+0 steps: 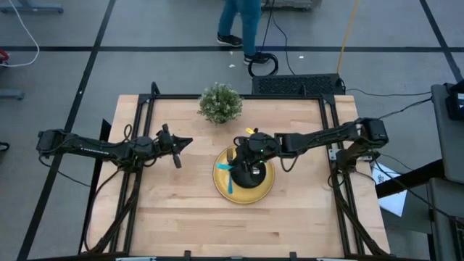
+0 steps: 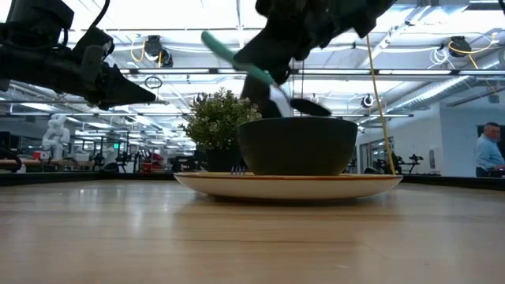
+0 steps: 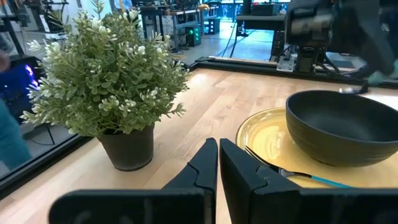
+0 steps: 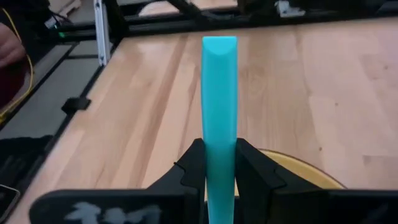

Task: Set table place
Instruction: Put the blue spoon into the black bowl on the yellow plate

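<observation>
A round yellow plate [image 1: 244, 190] lies on the table [image 1: 181, 210] with a black bowl [image 2: 298, 146] standing on it. A fork with a light-blue handle [image 1: 230, 181] lies on the plate's left part, beside the bowl; it also shows in the left wrist view [image 3: 305, 177]. My right gripper [image 1: 249, 148] is over the bowl, shut on a spoon [image 2: 260, 75] with a light-blue handle. My left gripper [image 1: 181, 145] hangs shut and empty above the table, left of the plate. My right gripper pinches the spoon's light-blue handle [image 4: 219, 143] between its two fingers [image 4: 250, 167], and the handle's free end [image 4: 219, 46] sticks out past the fingertips. The spoon is lifted clear and tilted, its handle end high [image 2: 213, 41] and its metal end [image 2: 309, 106] just above the bowl's rim.
A small bushy green potted plant [image 1: 220, 103] stands at the table's far edge, behind the plate. A person [image 1: 243, 22] stands on the floor beyond the table. Bare wood lies along the table's near edge and to both sides of the plate.
</observation>
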